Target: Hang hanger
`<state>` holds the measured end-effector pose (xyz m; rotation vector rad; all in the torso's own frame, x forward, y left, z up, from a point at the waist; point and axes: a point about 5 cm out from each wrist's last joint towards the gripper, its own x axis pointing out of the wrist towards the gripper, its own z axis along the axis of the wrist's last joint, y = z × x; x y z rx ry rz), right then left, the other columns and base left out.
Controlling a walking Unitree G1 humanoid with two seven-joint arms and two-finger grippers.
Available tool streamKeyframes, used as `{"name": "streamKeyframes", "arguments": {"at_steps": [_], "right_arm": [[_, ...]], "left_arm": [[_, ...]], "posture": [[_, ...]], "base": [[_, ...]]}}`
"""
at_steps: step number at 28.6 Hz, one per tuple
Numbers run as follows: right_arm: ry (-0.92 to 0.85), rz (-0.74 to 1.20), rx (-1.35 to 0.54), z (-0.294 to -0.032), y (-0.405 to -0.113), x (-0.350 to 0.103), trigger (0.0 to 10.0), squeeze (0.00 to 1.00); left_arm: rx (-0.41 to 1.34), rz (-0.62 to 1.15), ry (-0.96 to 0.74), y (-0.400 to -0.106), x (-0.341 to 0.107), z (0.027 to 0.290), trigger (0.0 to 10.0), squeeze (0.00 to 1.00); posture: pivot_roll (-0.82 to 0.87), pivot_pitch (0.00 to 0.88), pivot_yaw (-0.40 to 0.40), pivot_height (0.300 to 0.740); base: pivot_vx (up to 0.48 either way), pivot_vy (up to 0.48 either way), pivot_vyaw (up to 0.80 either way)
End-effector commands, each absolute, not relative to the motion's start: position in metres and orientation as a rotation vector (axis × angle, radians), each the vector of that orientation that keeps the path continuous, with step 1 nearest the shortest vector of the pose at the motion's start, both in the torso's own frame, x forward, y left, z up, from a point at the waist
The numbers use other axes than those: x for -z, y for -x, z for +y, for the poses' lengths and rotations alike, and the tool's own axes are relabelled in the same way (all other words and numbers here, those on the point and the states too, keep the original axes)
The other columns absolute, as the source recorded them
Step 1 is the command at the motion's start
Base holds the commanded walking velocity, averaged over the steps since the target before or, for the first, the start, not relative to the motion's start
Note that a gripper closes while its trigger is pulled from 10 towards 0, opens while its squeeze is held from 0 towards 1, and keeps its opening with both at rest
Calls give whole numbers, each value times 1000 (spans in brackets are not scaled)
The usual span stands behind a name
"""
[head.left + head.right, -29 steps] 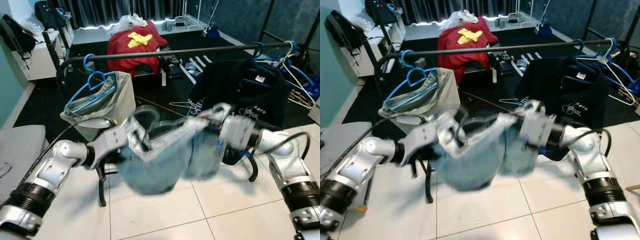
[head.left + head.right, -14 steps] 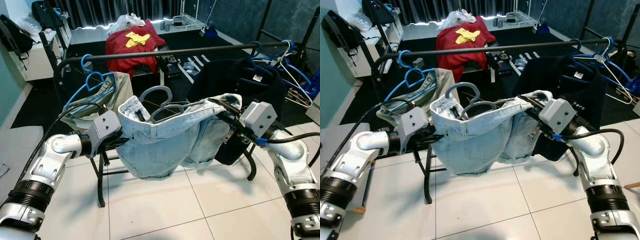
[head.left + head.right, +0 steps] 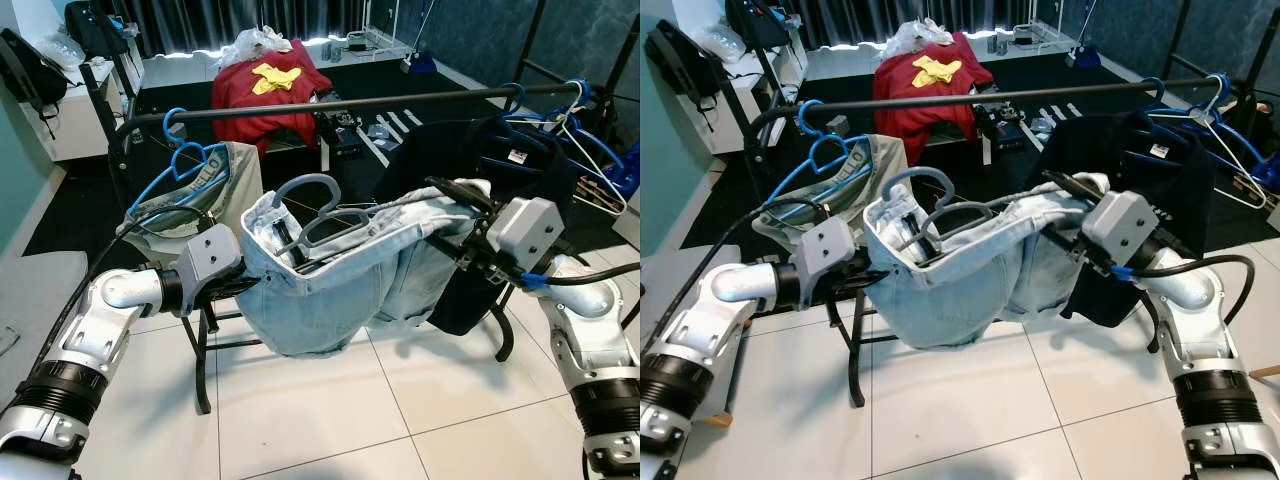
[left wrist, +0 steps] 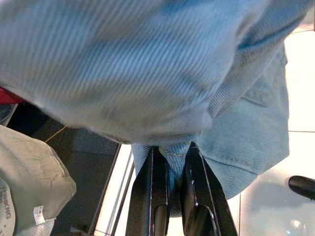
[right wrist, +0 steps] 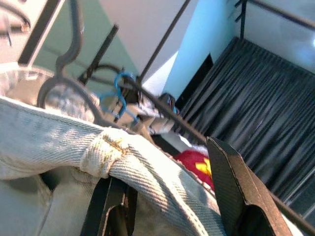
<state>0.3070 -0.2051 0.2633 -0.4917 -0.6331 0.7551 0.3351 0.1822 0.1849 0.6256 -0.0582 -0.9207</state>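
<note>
A grey hanger [image 3: 312, 213] carries light-blue denim shorts [image 3: 330, 290], held up between my two arms just below the black rail [image 3: 350, 103]. The hanger's hook [image 3: 910, 183] stands up short of the rail and to my side of it. My left gripper [image 4: 170, 164] is shut on the left edge of the shorts, its fingers [image 4: 152, 196] pinching the denim. My right gripper [image 3: 447, 215] is open around the right end of the waistband [image 5: 113, 152], one finger above it and one below.
On the rail's left end hangs a blue hanger with a grey-green garment [image 3: 200, 195]. A dark navy shirt [image 3: 490, 160] and bare blue and white hangers [image 3: 590, 135] hang at the right. Beyond the rail lies a red garment [image 3: 270, 85]. The rack's leg [image 3: 200, 370] stands on white tiles.
Both arms have steadied from a blurred sweep, lifting the shorts and hanger a little toward the rail. The waistband now gapes wider and the hanger tilts more.
</note>
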Motion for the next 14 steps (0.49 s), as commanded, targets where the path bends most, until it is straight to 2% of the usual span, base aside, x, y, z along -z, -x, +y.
{"name": "streamKeyframes", "arguments": {"at_steps": [1,6,7,9,11,14], "right_arm": [[348,-595,-943,-202,-292,-276,10000,0],[307,-542,-1035,-201,-285,-276,10000,0],[260,-439,-1136,-207,-274,-274,10000,0],[260,-439,-1136,-207,-274,-274,10000,0],[226,-299,-1224,-219,-259,-273,10000,0],[264,-221,-1225,-228,-255,-272,10000,0]], "left_arm": [[903,-61,-619,-336,-182,186,0,0],[898,-61,-623,-337,-182,188,0,0],[883,-57,-620,-339,-182,189,0,0],[883,-57,-620,-339,-182,189,0,0],[859,-52,-604,-342,-182,192,0,0],[845,-50,-595,-344,-183,192,0,0]], "posture": [[-65,72,26,740],[-65,72,26,740],[-68,73,27,740],[-68,73,27,740],[-71,70,32,740],[-72,66,34,740]], "base": [[0,0,0],[0,0,0],[0,0,0],[0,0,0],[0,0,0],[0,0,0]]}}
